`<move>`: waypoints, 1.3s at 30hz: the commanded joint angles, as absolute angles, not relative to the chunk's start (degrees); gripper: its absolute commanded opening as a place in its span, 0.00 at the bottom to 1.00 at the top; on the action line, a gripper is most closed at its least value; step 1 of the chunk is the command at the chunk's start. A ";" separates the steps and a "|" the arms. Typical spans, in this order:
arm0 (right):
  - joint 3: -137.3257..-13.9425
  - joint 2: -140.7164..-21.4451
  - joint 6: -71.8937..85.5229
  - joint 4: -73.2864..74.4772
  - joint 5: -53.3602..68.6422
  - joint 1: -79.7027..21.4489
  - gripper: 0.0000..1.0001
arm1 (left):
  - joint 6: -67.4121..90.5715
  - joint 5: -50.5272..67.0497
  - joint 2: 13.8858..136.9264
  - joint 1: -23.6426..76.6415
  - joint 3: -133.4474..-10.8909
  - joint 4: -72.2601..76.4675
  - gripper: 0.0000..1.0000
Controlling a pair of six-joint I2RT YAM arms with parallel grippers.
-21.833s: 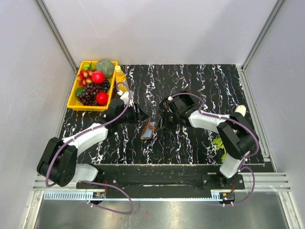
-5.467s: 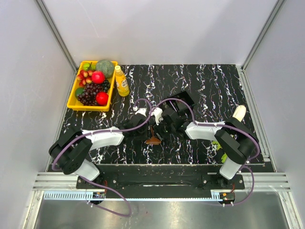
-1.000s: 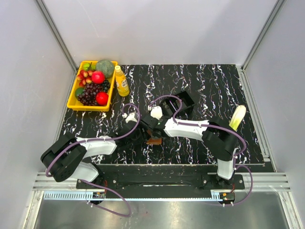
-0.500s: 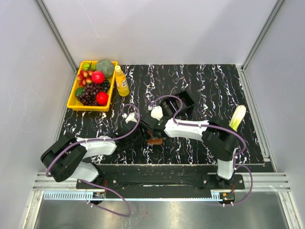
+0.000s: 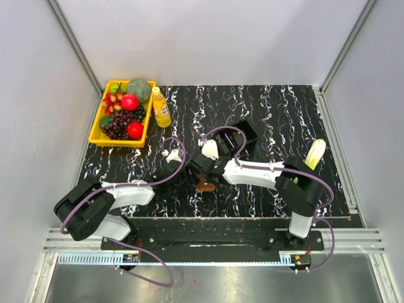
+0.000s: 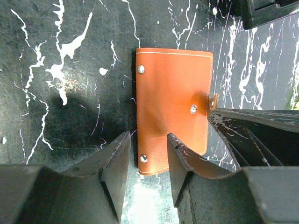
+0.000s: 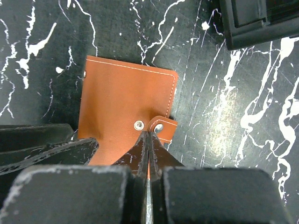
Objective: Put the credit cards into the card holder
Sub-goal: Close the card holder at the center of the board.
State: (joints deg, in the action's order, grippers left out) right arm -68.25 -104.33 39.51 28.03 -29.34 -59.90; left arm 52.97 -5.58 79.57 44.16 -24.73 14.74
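Card holder [image 6: 173,102] corner, perhaps inside left gripper [image 6: 145,169]

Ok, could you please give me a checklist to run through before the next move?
1. Card holder lies flat and folded: ok.
2. Right gripper shut, tips at the snap tab: ok.
3. That tab pressed onto its stud: not ok, it sits beside it.
4. Left gripper open, straddling one edge of the holder: ok.
5. All cards inside: cannot tell.
6. Black tray apart from the holder: ok.
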 commanded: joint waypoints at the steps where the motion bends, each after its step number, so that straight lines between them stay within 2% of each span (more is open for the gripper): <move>1: -67.50 -100.46 37.18 22.95 -29.01 -60.73 0.00 | 52.73 -5.01 79.10 43.86 -25.40 18.10 0.41; 25: -66.27 -106.61 32.79 14.86 -20.32 -59.07 0.00 | 52.65 -3.78 80.51 43.42 -25.58 18.72 0.41; 34: -64.95 -104.33 31.64 12.75 -17.24 -58.19 0.00 | 52.03 -4.13 79.46 43.42 -25.49 18.11 0.41; 35: -65.30 -104.24 31.29 13.01 -16.70 -58.18 0.04 | 52.12 -4.30 79.19 43.42 -25.40 18.02 0.41; 38: -62.25 -100.21 31.37 10.91 -16.17 -58.18 0.27 | 51.77 -5.01 77.18 43.33 -25.75 16.62 0.41; 39: -61.01 -98.72 31.64 10.12 -17.65 -58.10 0.29 | 51.51 -5.62 76.21 43.24 -25.93 15.74 0.41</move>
